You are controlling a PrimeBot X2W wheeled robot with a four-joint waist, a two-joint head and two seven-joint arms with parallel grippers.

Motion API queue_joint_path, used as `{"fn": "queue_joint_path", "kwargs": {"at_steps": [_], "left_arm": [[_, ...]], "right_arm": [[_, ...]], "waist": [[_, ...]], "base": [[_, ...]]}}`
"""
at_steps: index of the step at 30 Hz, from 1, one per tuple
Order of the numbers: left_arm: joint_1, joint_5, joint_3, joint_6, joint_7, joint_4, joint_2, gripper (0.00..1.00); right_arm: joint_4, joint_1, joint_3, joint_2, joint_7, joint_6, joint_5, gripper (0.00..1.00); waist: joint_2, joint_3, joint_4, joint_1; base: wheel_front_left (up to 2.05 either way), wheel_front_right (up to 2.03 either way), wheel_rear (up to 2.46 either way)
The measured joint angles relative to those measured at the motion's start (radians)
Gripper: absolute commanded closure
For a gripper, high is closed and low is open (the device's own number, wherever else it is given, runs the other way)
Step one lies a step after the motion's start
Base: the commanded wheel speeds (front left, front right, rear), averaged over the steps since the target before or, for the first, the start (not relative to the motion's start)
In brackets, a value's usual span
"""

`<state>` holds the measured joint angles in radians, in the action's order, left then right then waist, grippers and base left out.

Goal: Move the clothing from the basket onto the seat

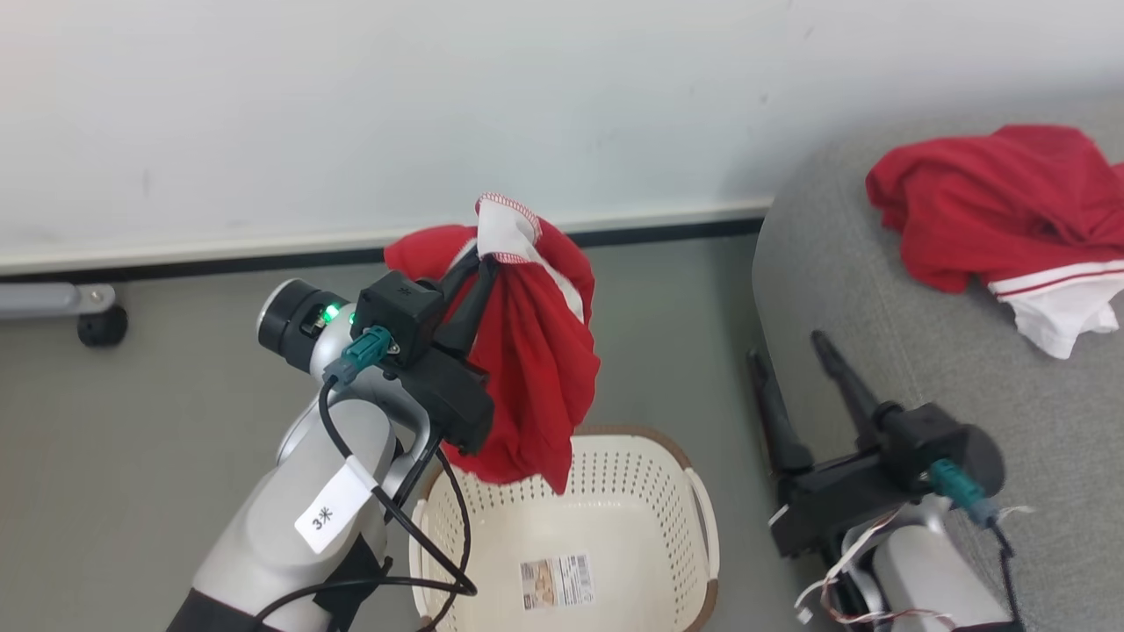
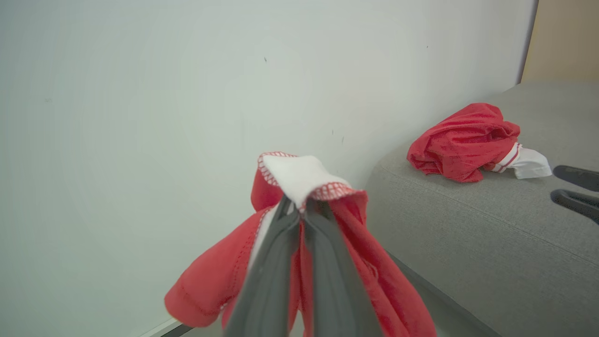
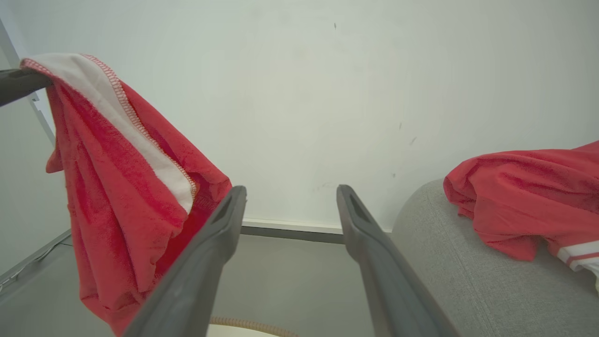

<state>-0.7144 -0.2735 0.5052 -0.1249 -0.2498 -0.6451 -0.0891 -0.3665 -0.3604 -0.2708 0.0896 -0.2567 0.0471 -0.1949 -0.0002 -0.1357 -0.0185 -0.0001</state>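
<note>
One red garment (image 1: 536, 369), white trim uppermost, hangs bunched from the left gripper (image 1: 483, 259), just above the basket (image 1: 650, 491). The cream perforated basket stands upright beside the sofa (image 1: 843, 290), its bottom sticker (image 1: 556, 581) showing. The other garment (image 1: 992, 202) lies crumpled on the grey sofa.

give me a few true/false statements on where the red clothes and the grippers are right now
1. The left gripper is shut on a red garment that hangs clear of the basket. True.
2. The right gripper grips the second garment. False: it is open and empty; that garment lies on the seat.
3. A garment lies in the basket. False: its visible inside holds just a barcode sticker.
4. The seat has one garment on it. True.
</note>
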Motion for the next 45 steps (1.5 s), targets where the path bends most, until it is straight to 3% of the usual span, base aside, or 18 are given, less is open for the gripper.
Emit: {"fn": "queue_joint_path", "kwargs": {"at_steps": [13, 21, 37, 45], "left_arm": [[0.031, -0.109, 0.114, -0.007, 0.022, 0.006, 0.016, 1.00], [0.070, -0.158, 0.162, -0.007, 0.064, 0.069, 0.019, 1.00], [0.109, -0.210, 0.214, -0.007, 0.143, 0.180, 0.011, 1.00], [0.111, -0.220, 0.220, -0.007, 0.175, 0.222, 0.010, 1.00]], "right_arm": [[-0.094, 0.061, -0.187, -0.031, 0.000, 0.051, -0.018, 0.00], [-0.132, 0.066, -0.283, -0.031, 0.000, 0.064, -0.033, 0.00], [-0.174, 0.071, -0.435, -0.031, 0.000, 0.067, -0.152, 0.00], [-0.220, -0.020, -0.463, -0.030, 0.000, 0.037, -0.196, 0.00]], "waist": [[0.0000, 0.184, 0.017, 0.0000], [0.0000, 0.261, 0.038, 0.0000], [0.0002, 0.293, 0.070, 0.0001], [0.0002, 0.288, 0.083, 0.0002]], "base": [[0.00, 0.00, 0.00], [0.00, 0.00, 0.00], [0.00, 0.00, 0.00], [0.00, 0.00, 0.00]]}}
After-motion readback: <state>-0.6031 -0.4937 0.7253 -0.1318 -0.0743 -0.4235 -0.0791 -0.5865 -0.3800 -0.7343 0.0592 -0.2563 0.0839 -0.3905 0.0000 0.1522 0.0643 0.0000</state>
